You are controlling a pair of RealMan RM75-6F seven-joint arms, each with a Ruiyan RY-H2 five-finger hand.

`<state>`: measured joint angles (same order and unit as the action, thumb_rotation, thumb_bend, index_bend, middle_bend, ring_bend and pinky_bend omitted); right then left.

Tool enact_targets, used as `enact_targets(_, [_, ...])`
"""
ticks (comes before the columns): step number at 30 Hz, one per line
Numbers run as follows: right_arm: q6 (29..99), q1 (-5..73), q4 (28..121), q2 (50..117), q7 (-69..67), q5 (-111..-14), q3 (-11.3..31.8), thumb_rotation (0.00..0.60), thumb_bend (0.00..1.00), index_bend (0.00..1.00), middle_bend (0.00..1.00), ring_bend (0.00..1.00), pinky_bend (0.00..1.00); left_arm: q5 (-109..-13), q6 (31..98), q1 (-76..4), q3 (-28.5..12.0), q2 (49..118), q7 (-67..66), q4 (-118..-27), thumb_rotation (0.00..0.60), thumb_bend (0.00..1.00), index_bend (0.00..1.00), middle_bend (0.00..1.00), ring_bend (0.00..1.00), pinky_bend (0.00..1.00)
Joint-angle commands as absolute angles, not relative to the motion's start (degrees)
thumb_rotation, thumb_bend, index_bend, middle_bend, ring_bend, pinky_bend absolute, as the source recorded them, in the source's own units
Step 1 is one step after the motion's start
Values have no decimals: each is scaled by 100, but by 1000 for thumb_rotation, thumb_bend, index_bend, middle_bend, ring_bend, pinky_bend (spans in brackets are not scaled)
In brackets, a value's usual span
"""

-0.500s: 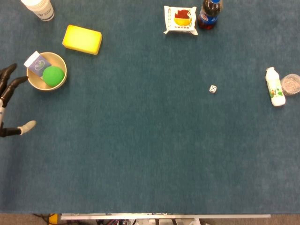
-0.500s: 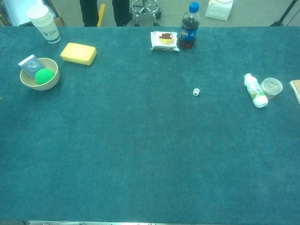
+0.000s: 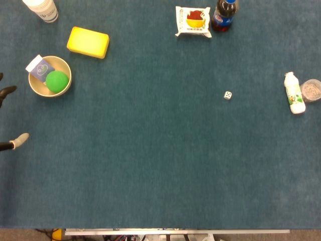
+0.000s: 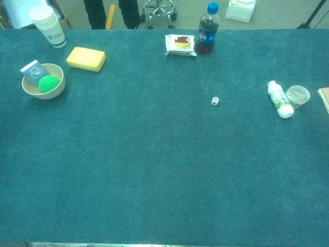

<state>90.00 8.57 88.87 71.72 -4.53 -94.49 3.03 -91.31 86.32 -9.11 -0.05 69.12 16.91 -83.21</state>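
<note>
bowl [image 3: 49, 83]: at 9 o'clock on the table [image 3: 150, 160]; ball [image 3: 56, 81] and small card packet [image 3: 40, 68] in it
sponge [image 3: 88, 42]: at 1 o'clock of bowl
paper cups [image 3: 42, 9]: 10 o'clock corner
snack packet [image 3: 192, 21]: 12 o'clock, bottle [image 3: 223, 15] just right
die [image 3: 227, 95]: right of centre
lying bottle [image 3: 294, 93]: 3 o'clock, glass cup [image 3: 312, 90] beside
left hand [image 3: 9, 118]: 9 o'clock edge, near bowl

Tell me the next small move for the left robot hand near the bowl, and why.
Probably bring the left robot hand rightward toward the round beige bowl. Only its fingertips show at the head view's left edge, apart and holding nothing, clear of the bowl that holds the green ball and small card box.
</note>
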Motion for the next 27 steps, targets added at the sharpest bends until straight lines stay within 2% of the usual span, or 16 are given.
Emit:
enact_targets(1, [8924,907,8949,7136,-392,-9490,302,600,1000,428,463,380,641,-9134,8627,-904,-3,6900,1665,-8340,600,0,150,1,0,44])
enact_targets(9, [8652,1002,9087,7195,-62,-9377,312,600,1000,428,463,380,641,-9256,8708,-891,23,6954,1871,-8102,600,0,150,1,0,44])
enact_targets(14, [8548,963,9183,7204,133,-9200,296,600,1000,428,463,379,641,-9244,8491,-1028,3,7013,2017,-7936,600,0,150,1,0,44])
enact_targets(27, [9254,333,9036,7049,-179,-9214,51,600,1000,428,463,379,641,-9473,8134,-1502,-147,6844,1216,-8784,600,0,150,0,0,44])
